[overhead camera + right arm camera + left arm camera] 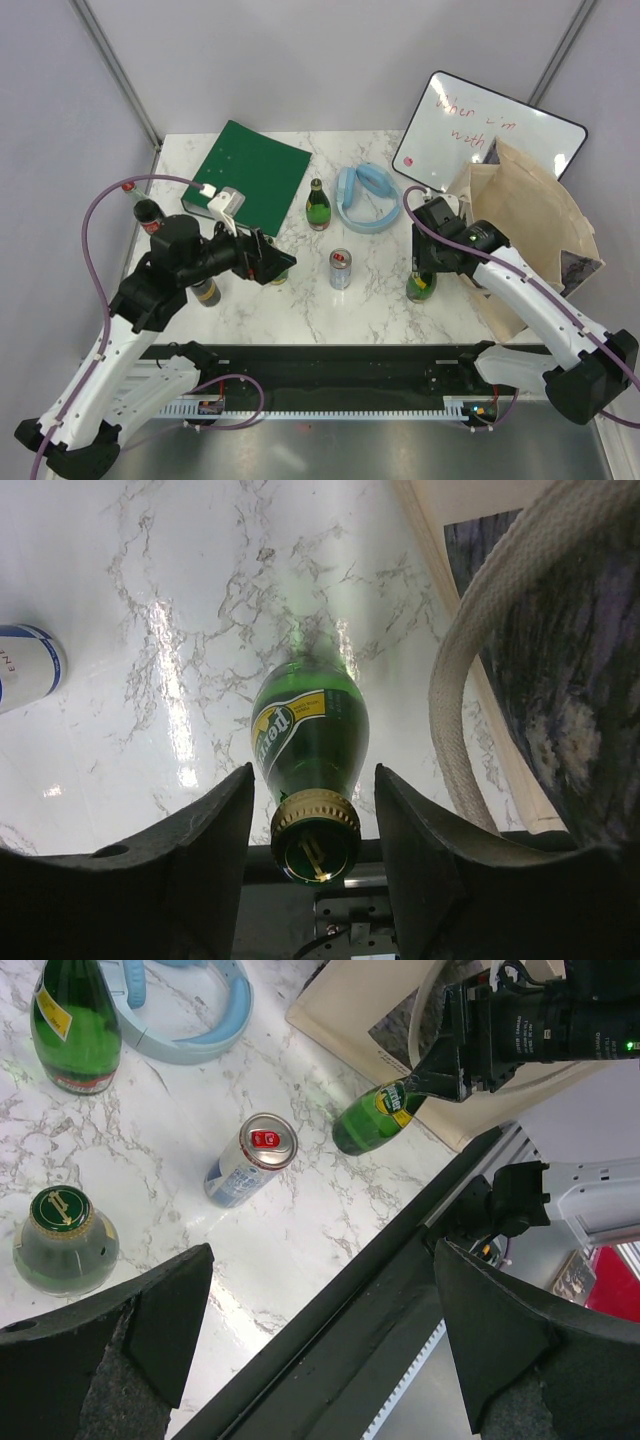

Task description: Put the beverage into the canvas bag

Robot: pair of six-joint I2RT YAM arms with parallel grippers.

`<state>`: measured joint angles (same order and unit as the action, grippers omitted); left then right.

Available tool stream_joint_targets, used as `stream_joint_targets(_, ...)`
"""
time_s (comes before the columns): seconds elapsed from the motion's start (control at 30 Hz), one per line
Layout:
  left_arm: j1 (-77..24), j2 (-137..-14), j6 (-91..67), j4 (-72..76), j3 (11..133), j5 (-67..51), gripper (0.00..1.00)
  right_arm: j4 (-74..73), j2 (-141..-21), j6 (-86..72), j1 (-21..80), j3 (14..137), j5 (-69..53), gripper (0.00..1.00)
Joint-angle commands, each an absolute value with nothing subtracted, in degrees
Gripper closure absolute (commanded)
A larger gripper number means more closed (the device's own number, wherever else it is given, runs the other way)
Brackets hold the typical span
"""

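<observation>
While the left gripper [322,1255] hangs wide open, the right gripper [314,790] sits over the green beverage bottle [310,730], right by the canvas bag [530,215].

The bottle stands on the marble table [380,315] near the front edge, just beside the bag's side with the dark print, and the bag's rope handle [470,690] curls close by. The right fingers [215,850] bracket the neck, one on each side of the gold cap. Honestly can't tell if they're squeezing it or just close. The left one has nothing in it, with a second green bottle [62,1245] near one finger and a can [252,1157] a bit further over. The bag sits at the table's right end, overlapping the whiteboard [480,125].
</observation>
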<state>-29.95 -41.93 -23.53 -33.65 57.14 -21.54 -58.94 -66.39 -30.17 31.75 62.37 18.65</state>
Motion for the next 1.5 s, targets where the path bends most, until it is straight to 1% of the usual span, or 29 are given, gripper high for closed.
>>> stream_joint_targets(0.0,-29.8,-41.8,-25.0,-31.6,57.2,-22.6,0.02,-59.2,-66.4,-28.7,31.5,63.7,17.8,0.43)
stream_joint_targets(0.07,-29.8,-41.4,-25.2,-31.6,57.1,-22.5,0.02,-58.3,-66.4,-28.3,31.2,63.3,16.5,0.46)
stream_joint_targets(0.13,-29.8,-41.1,-25.4,-31.7,57.0,-22.3,0.02,-57.7,-66.3,-28.0,30.8,63.0,16.3,0.46)
stream_joint_targets(0.2,-29.8,-40.9,-25.7,-31.6,56.5,-22.1,0.02,-57.3,-66.9,-27.7,30.6,62.8,16.4,0.43)
stream_joint_targets(0.27,-29.8,-41.0,-25.9,-31.6,56.3,-22.0,0.02,-57.0,-67.1,-27.5,30.3,62.2,16.7,0.42)
stream_joint_targets(0.37,-29.8,-41.1,-25.9,-31.6,56.4,-22.1,0.03,-56.8,-66.8,-27.3,29.8,61.3,16.7,0.45)
stream_joint_targets(0.8,-29.8,-41.2,-26.3,-31.3,55.9,-21.9,0.03,-53.3,-65.4,-26.7,28.9,58.6,17.6,0.48)
stream_joint_targets(0.9,-29.8,-41.0,-26.3,-31.3,55.7,-21.8,0.03,-53.3,-65.2,-26.6,29.0,58.4,18.3,0.54)
stream_joint_targets(1.0,-29.8,-41.0,-26.4,-31.4,55.5,-21.7,0.03,-54.0,-64.7,-25.9,29.0,59.2,18.4,0.73)
stream_joint_targets(1.03,-29.8,-41.0,-26.4,-31.3,55.5,-21.8,0.03,-54.5,-64.8,-25.8,29.0,59.8,18.5,0.97)
stream_joint_targets(1.07,-29.8,-41.0,-26.5,-31.3,55.5,-21.9,0.03,-55.2,-64.8,-25.8,29.0,61.0,18.9,1.00)
stream_joint_targets(1.2,-29.8,-40.7,-26.5,-31.3,55.5,-22.0,0.03,-57.9,-64.7,-24.8,29.0,64.4,19.2,1.00)
stream_joint_targets(1.33,-29.8,-40.3,-26.5,-31.3,55.3,-22.0,0.03,-59.0,-65.9,-23.4,29.0,68.0,16.4,1.00)
stream_joint_targets(1.47,-29.8,-39.3,-26.5,-31.3,54.8,-21.5,0.03,-61.1,-68.3,-21.9,29.0,74.7,16.6,1.00)
